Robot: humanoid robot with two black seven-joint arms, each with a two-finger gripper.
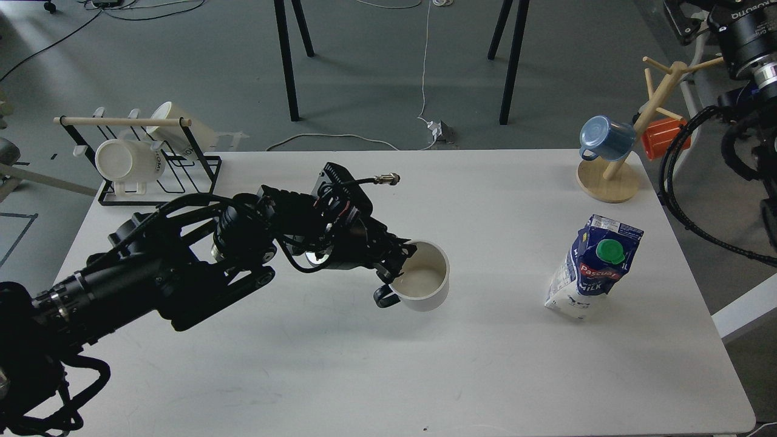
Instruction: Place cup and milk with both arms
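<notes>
A: Because the left gripper [397,267] pinches the cup [423,276] by its rim, it hangs tilted above mid-table.
B: The milk [592,267] stands right, untouched; right gripper's out of view.

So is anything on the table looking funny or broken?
Nothing is spilled or broken. The milk looks tilted, though that may be the camera angle. The left gripper is at the cup, which looks slightly tipped. Two cups hang on the wooden tree as normal.

Just one head cam here, looking forward and down over the white table [485,376], floor visible past its far edge.
</notes>
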